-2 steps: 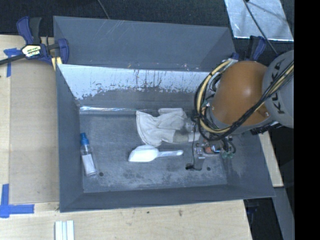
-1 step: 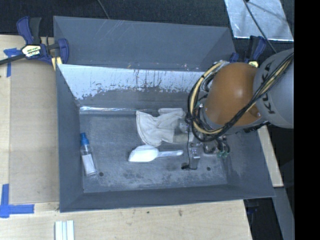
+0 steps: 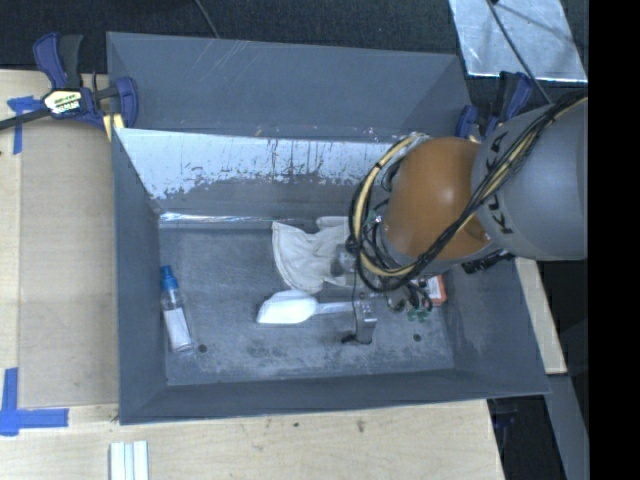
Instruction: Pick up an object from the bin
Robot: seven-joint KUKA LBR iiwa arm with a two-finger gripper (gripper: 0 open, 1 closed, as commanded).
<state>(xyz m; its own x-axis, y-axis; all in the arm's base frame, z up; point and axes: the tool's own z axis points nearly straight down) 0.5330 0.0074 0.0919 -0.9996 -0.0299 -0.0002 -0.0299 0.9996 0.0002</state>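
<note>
My gripper (image 3: 362,322) hangs low over the bin floor, right of the middle, under the arm's orange cover. A white plastic spoon (image 3: 287,310) lies just left of it, bowl to the left, with its handle running right up to the gripper. Whether the handle is gripped I cannot tell. A crumpled white cloth (image 3: 303,251) lies just behind the spoon, its right part hidden by the arm.
A small clear bottle with a blue cap (image 3: 175,311) lies along the left side of the floor. A small orange and green thing (image 3: 430,297) peeks out beneath the arm at the right. The arm covers the bin's right part.
</note>
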